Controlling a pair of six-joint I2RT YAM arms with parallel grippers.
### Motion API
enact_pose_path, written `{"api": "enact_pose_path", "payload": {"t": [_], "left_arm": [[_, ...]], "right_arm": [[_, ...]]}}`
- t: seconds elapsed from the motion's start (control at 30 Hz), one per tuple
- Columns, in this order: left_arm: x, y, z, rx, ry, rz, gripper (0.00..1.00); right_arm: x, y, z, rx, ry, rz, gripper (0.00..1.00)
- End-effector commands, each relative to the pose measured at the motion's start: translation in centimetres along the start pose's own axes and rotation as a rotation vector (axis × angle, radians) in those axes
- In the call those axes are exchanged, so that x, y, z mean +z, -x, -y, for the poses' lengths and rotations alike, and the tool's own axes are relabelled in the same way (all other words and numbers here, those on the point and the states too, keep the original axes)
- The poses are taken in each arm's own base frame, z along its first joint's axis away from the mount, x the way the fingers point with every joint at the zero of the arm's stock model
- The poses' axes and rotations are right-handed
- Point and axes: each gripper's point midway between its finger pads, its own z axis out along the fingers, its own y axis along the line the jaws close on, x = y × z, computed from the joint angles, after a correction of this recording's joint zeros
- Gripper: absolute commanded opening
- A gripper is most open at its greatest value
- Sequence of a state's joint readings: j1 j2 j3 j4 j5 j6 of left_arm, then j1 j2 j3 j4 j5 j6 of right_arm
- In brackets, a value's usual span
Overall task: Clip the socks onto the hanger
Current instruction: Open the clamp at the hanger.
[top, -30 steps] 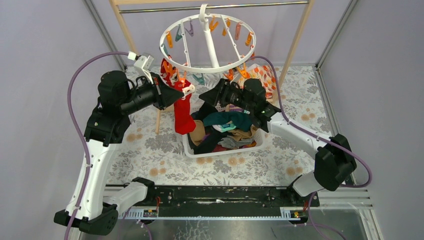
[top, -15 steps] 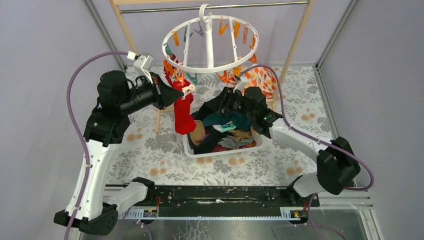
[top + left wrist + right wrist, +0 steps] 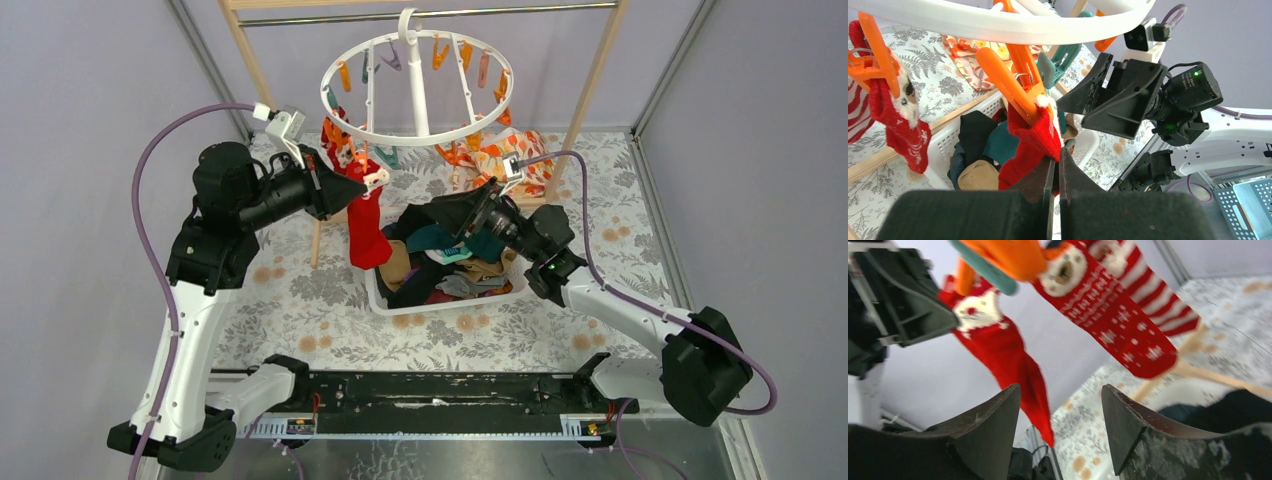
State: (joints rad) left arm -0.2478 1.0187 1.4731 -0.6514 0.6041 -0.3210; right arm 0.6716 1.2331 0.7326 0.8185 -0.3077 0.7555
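Observation:
The white ring hanger [image 3: 418,90] hangs from the metal bar, with orange, teal and pink clips. My left gripper [image 3: 362,188] is shut on the cuff of a red sock [image 3: 366,235] with a white animal face, right under an orange clip [image 3: 1015,85] that bites the cuff; its jaws [image 3: 1057,150] press the red sock [image 3: 1030,140]. A red patterned sock [image 3: 1118,320] and a red-white striped sock [image 3: 1158,295] hang from nearby clips. My right gripper [image 3: 440,208] is open and empty over the basket; in its wrist view [image 3: 1060,390] it faces the hanging socks.
A white basket [image 3: 445,300] holds a pile of dark teal, tan, black and other socks [image 3: 450,255]. An orange leaf-print cloth [image 3: 510,155] lies behind it. The wooden rack posts [image 3: 590,85] stand either side of the hanger.
My right arm has drawn back to the right and away from the hanger, its gripper now tilted up. The hanger ring has swung slightly. My left gripper has stayed on the red sock.

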Motion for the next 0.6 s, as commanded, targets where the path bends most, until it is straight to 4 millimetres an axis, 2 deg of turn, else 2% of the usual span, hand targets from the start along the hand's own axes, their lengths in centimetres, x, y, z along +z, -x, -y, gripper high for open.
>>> {"api": "enact_pose_path", "payload": {"t": [0.0,0.13,0.3,0.57], "left_arm": [[-1.1,1.5,1.4,0.054,-0.028,0.05,0.0],[-1.2,1.5,1.5,0.058,-0.032,0.05,0.0],[-1.3,1.6,1.6,0.063,-0.034,0.05,0.0],[-1.4,1.7,1.8,0.07,-0.037,0.051,0.0]], "right_arm": [[0.8,4.8,-7.6,-0.013,0.316,0.137,0.69],[1.5,6.3,-9.2,-0.027,0.389,0.203,0.7],[2.8,6.6,-10.5,-0.1,0.413,0.256,0.69],[5.0,6.7,-10.5,-0.175,0.386,0.295,0.66]]}}
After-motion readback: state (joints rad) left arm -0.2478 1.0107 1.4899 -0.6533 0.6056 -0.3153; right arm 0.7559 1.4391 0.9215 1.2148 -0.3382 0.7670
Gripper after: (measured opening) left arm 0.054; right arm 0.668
